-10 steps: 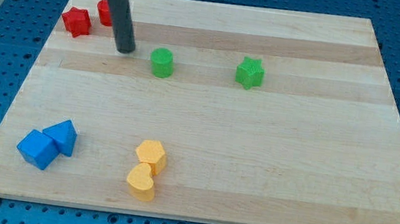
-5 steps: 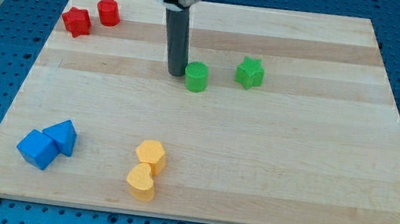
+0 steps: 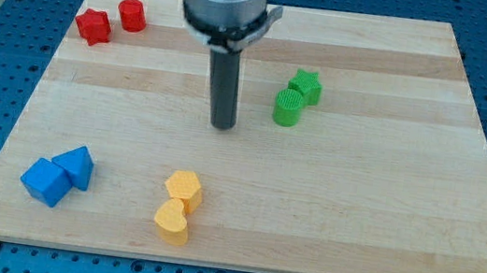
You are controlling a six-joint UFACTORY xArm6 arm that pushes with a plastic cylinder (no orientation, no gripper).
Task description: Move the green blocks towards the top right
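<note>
No jaws here, only a straight dark rod ending in my tip point(image 3: 222, 126), resting on the board point(image 3: 387, 193) near its middle, touching no block. To the view's right of my tip and a little higher, clear of it: green cylinder point(image 3: 289, 108), upright. Touching or all but touching its upper right: green star point(image 3: 306, 85). Both greens in the upper half, right of centre, well short of the top right corner. Far off at the view's top left: red star point(image 3: 94, 26) with red cylinder point(image 3: 131, 15) just beside it on the right, apart. Below my tip, toward the view's bottom: two yellow blocks touching, a hexagon-like one point(image 3: 185, 189) above a heart-like one point(image 3: 172, 220). At bottom left: two blue blocks touching, a cube point(image 3: 45, 181) and a triangular one point(image 3: 78, 165) at its upper right.
</note>
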